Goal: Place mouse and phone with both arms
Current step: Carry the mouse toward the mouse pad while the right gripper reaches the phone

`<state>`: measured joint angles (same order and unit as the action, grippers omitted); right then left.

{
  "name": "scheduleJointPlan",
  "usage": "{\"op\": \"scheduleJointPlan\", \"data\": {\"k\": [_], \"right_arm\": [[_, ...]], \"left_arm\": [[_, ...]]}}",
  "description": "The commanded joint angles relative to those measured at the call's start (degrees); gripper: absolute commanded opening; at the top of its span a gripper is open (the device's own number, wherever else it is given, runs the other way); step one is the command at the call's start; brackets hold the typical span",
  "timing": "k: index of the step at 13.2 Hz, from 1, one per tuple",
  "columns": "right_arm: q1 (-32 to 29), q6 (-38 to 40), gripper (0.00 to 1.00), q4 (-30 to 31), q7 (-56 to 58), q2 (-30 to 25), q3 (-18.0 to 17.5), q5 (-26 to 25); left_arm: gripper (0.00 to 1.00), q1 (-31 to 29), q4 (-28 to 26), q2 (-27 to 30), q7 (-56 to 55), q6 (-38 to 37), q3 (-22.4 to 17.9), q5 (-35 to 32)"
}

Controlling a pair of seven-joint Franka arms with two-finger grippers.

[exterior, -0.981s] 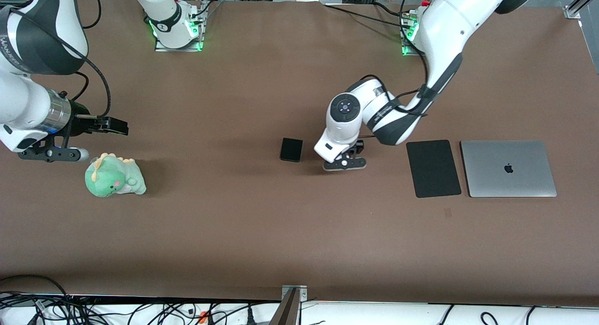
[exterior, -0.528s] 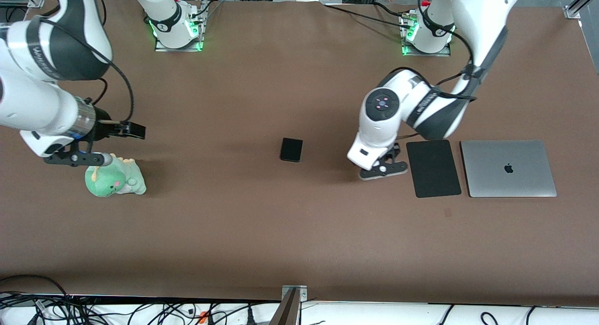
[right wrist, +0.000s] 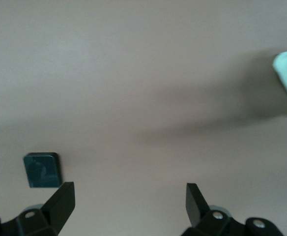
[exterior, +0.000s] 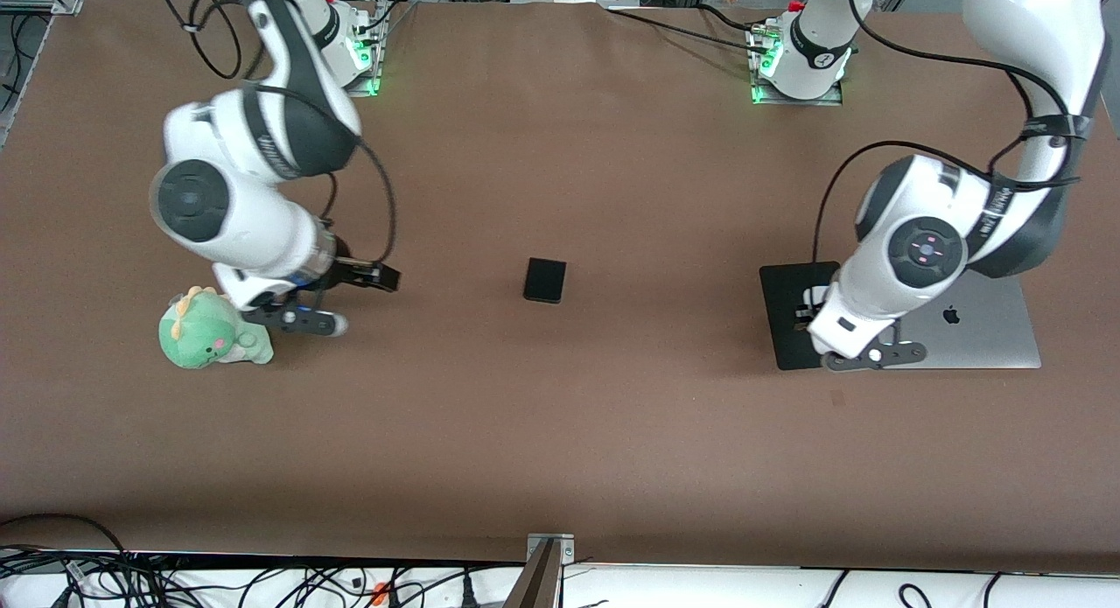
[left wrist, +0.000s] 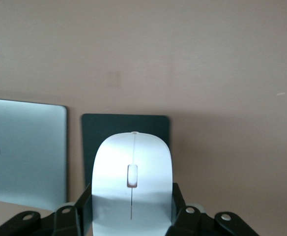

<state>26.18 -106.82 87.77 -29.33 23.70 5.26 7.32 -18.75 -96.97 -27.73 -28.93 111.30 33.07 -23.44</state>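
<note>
My right gripper (exterior: pixel 337 297) hangs beside the plush dinosaur (exterior: pixel 213 330), jaws apart, empty, ready for the phone (exterior: pixel 545 280) lying mid-table. My left gripper (left wrist: pixel 132 216) is over the mouse pad (exterior: pixel 792 315), clamped on the mouse (left wrist: pixel 132 184) for set-down.

Left gripper (exterior: pixel 831 341) carried mouse (left wrist: pixel 131 182) over mouse pad (exterior: pixel 781 286) (right gripper (exterior: pixel 350 295) neared phone (exterior: pixel 544 280)).

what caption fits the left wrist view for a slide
Left gripper shut on the white mouse, over the black mouse pad.
</note>
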Motion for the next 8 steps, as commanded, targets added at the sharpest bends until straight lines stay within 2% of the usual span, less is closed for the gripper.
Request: {"op": "scheduleJointPlan", "data": {"k": [1, 3, 5, 8], "right_arm": [[4.6, -4.8, 1.00, -0.4, -5.3, 3.4, 0.4, 0.7], [7.8, -9.1, 1.00, -0.4, -8.4, 6.3, 0.4, 0.7], [11.2, -14.0, 1.00, -0.3, -12.0, 9.9, 0.4, 0.6], [15.1, -21.6, 1.00, -0.2, -14.9, 14.7, 0.5, 0.4]], "left_arm": [[0.17, -4.1, -5.2, 1.7, 4.0, 0.4, 1.0, 1.1], [0.18, -6.1, -8.7, 0.9, 4.9, 3.7, 0.9, 1.0], [0.19, -7.6, -14.6, 0.1, 5.0, 12.9, 0.9, 1.0], [0.21, -8.2, -16.1, -3.3, 5.0, 16.3, 0.7, 0.4]]}}
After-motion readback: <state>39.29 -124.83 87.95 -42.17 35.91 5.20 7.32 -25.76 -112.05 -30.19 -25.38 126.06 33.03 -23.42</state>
